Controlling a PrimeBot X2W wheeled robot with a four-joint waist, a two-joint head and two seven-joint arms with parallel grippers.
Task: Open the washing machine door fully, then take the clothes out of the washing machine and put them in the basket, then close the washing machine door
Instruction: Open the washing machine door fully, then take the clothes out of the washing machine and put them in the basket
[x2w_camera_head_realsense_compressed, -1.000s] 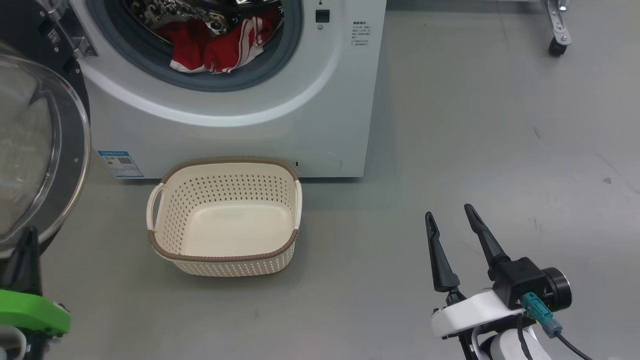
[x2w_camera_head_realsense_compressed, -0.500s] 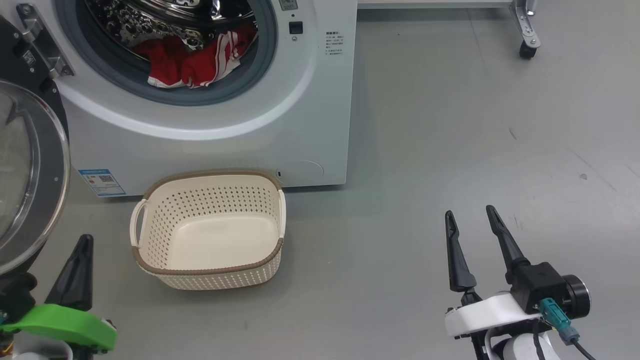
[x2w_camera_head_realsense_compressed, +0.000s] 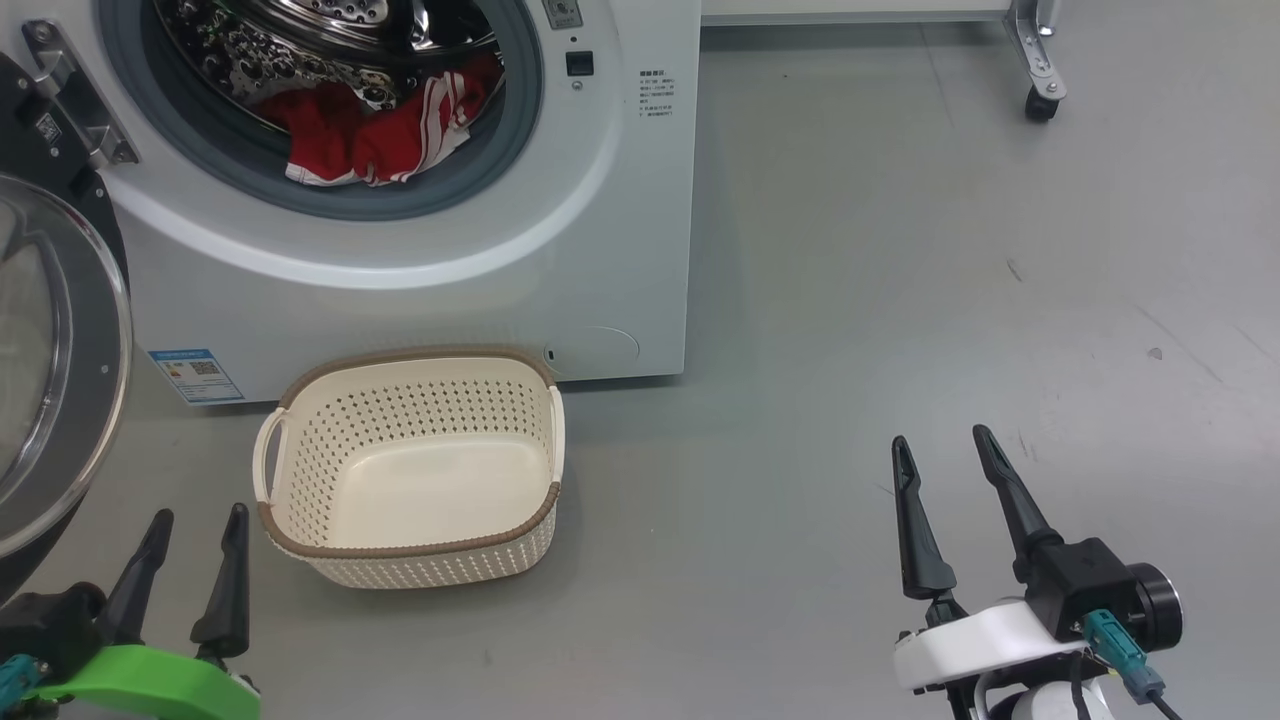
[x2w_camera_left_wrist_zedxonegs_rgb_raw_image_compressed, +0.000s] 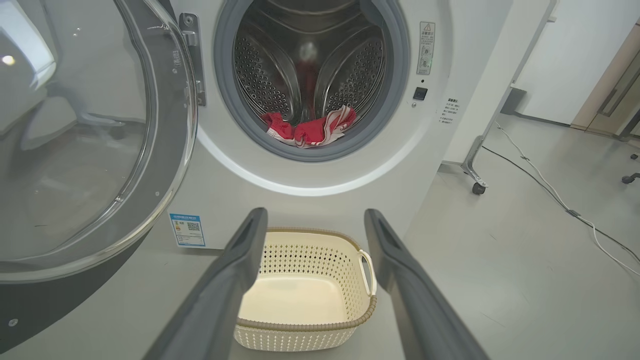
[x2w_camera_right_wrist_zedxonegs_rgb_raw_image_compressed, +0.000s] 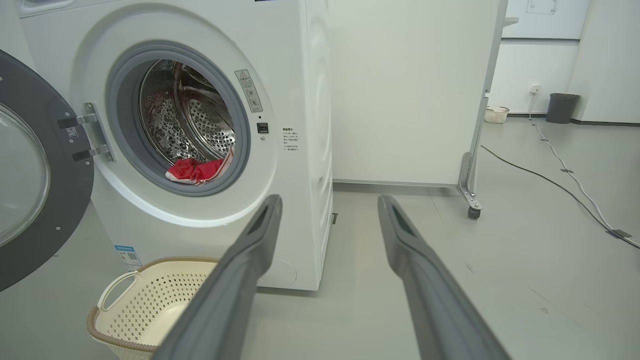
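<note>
- The left gripper (x2w_camera_head_realsense_compressed: 199, 512) is hovering low near the left handle of the basket (x2w_camera_head_realsense_compressed: 440, 572), its fingers (x2w_camera_head_realsense_compressed: 230, 570) spread apart and gripping nothing.
- The right gripper (x2w_camera_head_realsense_compressed: 940, 437) is hanging over the bare floor (x2w_camera_head_realsense_compressed: 900, 250), well to the right of the basket, its fingers likewise spread and gripping nothing.
- The clothes (x2w_camera_head_realsense_compressed: 370, 150) are lying at the front lip of the steel drum (x2w_camera_left_wrist_zedxonegs_rgb_raw_image_compressed: 310, 60) inside the washing machine (x2w_camera_head_realsense_compressed: 600, 250), well beyond both pairs of fingers.
- The washing machine door (x2w_camera_left_wrist_zedxonegs_rgb_raw_image_compressed: 90, 150) is standing swung open on the left, near the left fingers but apart from them.
- The basket is sitting on the floor just in front of the machine, its bare bottom showing.
</note>
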